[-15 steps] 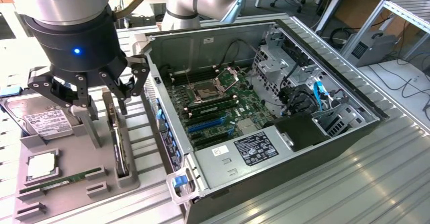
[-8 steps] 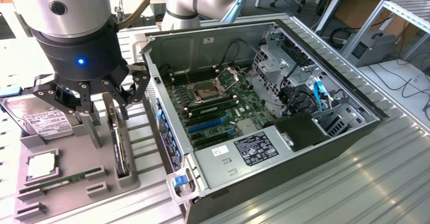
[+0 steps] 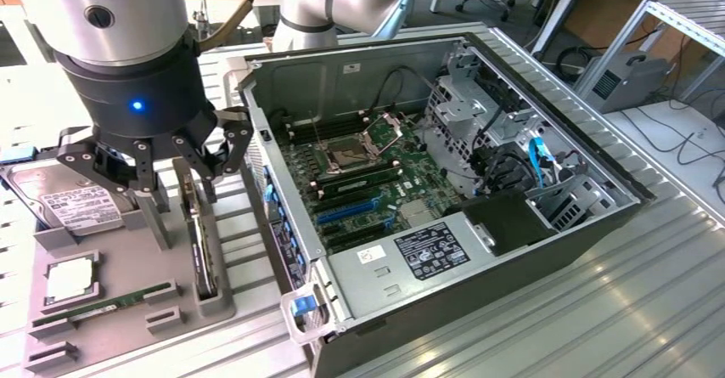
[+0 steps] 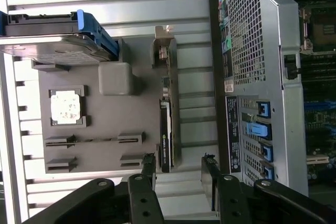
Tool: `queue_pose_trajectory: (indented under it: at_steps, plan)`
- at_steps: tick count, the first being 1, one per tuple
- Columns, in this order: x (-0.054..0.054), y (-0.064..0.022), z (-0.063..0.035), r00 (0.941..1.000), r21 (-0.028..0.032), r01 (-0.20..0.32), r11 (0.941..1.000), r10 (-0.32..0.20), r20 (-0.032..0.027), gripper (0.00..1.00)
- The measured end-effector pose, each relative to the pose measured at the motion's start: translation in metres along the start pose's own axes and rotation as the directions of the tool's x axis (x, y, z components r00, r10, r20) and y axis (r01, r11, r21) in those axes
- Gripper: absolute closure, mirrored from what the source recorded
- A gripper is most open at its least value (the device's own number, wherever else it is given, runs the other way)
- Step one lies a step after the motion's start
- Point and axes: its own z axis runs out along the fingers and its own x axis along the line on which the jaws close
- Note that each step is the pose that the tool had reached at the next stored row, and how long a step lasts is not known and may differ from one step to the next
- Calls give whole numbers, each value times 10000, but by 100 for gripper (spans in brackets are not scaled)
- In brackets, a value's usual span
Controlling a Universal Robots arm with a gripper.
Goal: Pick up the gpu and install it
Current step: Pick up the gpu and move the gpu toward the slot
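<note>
One gripper (image 4: 179,157), jaws spread wide, nothing in them. It hangs over the grey parts tray (image 4: 105,145), next to the open PC case (image 3: 487,251). The gpu (image 4: 167,124) stands on edge in its tray slot along the tray side nearest the case, not installed. Its near end sits between the two fingers (image 4: 148,167), closer to the one away from the case. The card's long axis runs straight out from the gripper, across the closing direction, so the jaws face its thin flat sides. Alignment looks roughly set, slightly off-centre.
</note>
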Motion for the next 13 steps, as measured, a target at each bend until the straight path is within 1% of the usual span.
queue_pose_trajectory:
  at_steps: [13]
  plan:
    - [7, 94, 58, 10000, 10, 1, 10000, -1, 3, 52]
